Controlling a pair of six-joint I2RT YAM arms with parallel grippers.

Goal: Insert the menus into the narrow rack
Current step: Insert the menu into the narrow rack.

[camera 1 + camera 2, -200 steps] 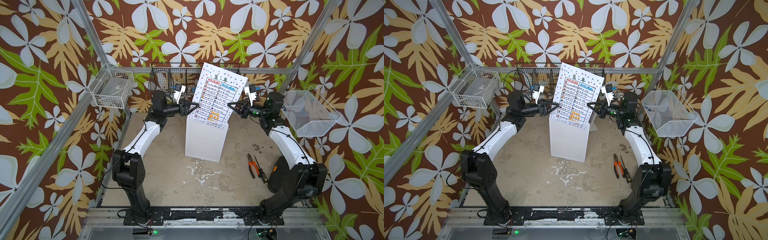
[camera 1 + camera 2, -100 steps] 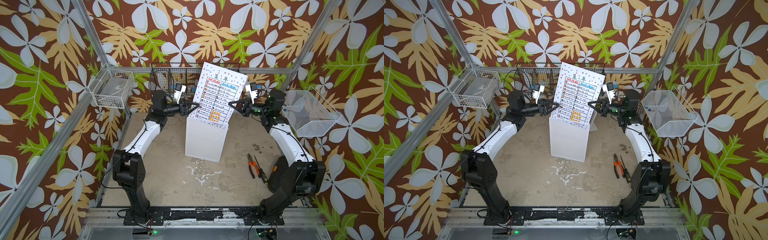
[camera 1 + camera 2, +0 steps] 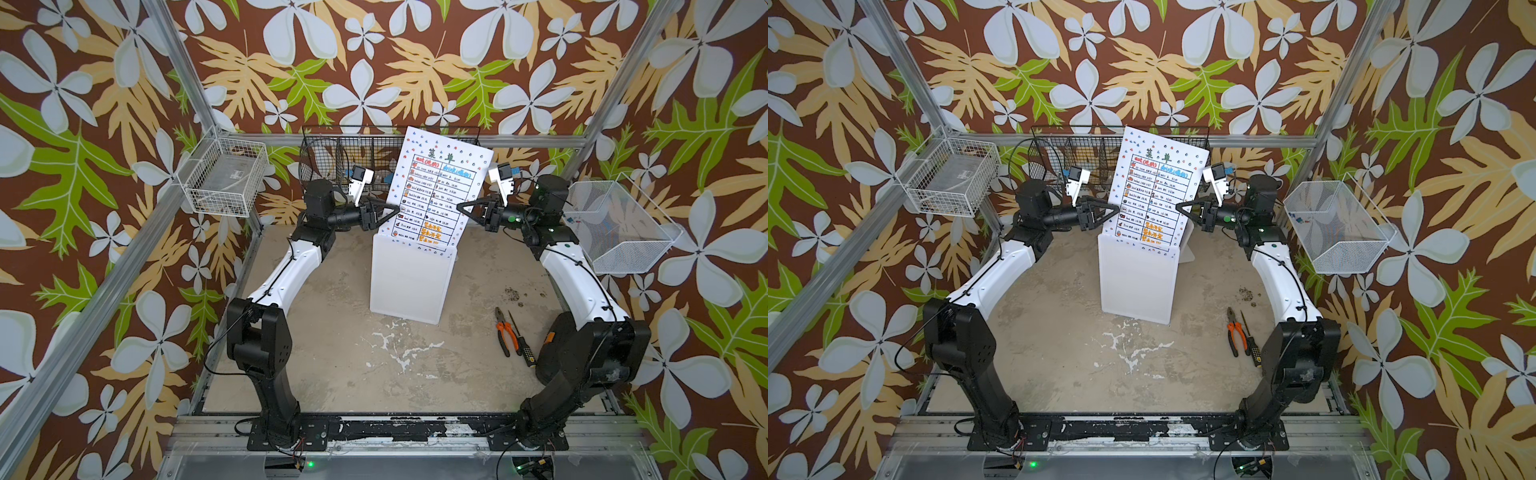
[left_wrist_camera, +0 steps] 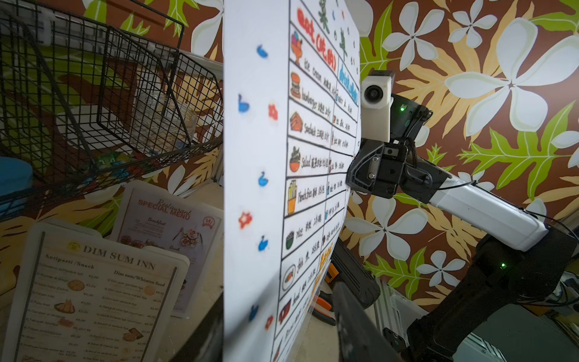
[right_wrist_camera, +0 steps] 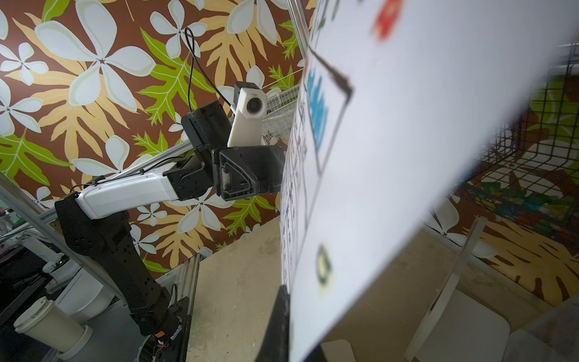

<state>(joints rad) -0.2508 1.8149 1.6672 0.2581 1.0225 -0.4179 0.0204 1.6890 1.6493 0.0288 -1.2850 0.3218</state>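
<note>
White menu (image 3: 442,183) has hardly moved vs a sec ago: btm edge in rack (image 3: 409,282) slot, leaning, so insertion stalls. Right claw (image 3: 458,206) pinches its edge; left claw (image 3: 397,206) straddles the opposite edge, part-open.

Top views high, looking down on table (image 3: 332,365), wrist views close beside white menu (image 4: 253,188), facing each other

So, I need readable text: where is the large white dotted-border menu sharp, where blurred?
Both top views: the large white dotted-border menu is sharp, evenly lit, but small; left wrist view: table legible, nearest border dots smeared; right wrist view: badly out of focus.
</note>
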